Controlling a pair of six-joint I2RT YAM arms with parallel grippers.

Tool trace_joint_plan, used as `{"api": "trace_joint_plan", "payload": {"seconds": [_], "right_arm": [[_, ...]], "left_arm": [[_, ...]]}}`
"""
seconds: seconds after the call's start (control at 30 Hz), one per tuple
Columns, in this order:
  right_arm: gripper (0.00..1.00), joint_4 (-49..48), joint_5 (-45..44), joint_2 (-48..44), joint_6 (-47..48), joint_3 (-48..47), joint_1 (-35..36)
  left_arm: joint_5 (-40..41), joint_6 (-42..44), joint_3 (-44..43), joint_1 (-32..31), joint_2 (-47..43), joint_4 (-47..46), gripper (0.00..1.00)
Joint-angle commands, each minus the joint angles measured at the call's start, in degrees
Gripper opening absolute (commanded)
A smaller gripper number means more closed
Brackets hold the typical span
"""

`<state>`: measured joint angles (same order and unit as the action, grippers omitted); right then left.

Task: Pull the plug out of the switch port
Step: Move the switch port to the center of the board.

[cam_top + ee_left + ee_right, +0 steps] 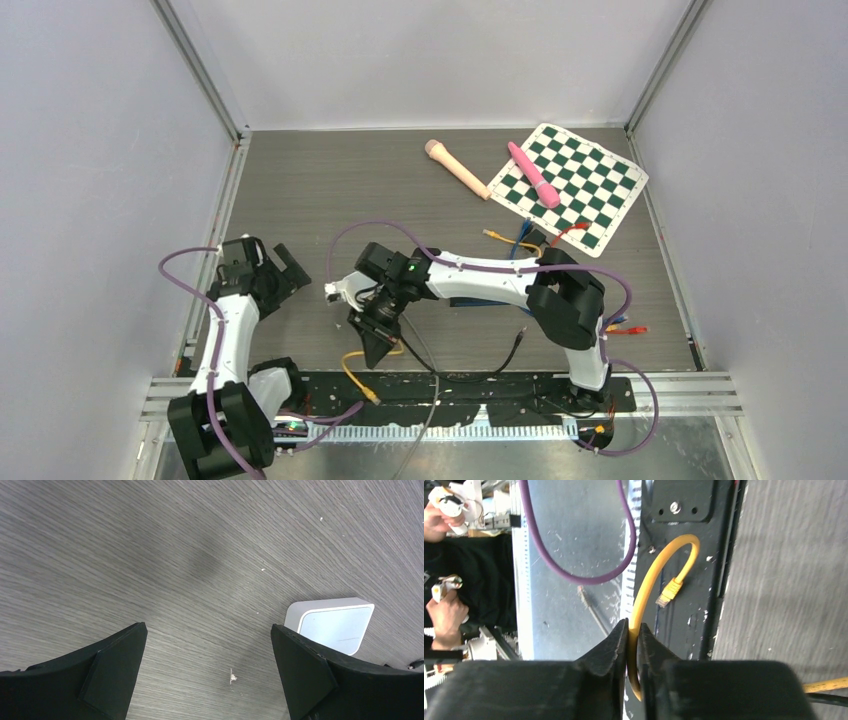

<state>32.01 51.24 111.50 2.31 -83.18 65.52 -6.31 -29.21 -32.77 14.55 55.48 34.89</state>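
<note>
Where my right gripper (633, 626) sits: on the near side of the switch (337, 291) and a little to its right, pointing toward the table's near edge.
My right fingers: pressed together on the yellow cable (640, 600), which rises from between them and curls over in a loop.
The plug (667, 593): yellow, free at the end of that loop. It lies on the black base plate (684, 630), nearer me than the switch and apart from it.
The switch itself: a white box with rounded corners, flat on the grey table (150, 555). Its ports do not show in any view.
My left gripper (207, 628): left of the switch, fingers spread wide above the table, with the switch just past my right finger.
Purple cable (574, 575): hangs in a curve on the near side of the switch, beyond the base plate.
Loose coloured cables (520, 240): right of the switch.
Checkered mat (580, 185): far right of the switch and well apart from it. A pink stick (533, 175) lies on it and a beige stick (458, 168) lies at its left corner.
</note>
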Motion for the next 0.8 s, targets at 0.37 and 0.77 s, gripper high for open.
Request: {"api": "trace_joint_plan", "payload": {"seconds": [0.37, 0.77], "right_arm": [[0.57, -10.87, -16.34, -13.51, -10.54, 4.08, -5.65], [0.51, -35.32, -16.26, -8.1, -41.59, 20.39, -21.49]], "left_arm": [[-14.92, 1.65, -1.27, 0.4, 6.88, -10.34, 1.0], [-21.65, 5.72, -4.75, -7.67, 16.3, -13.63, 0.97]]}}
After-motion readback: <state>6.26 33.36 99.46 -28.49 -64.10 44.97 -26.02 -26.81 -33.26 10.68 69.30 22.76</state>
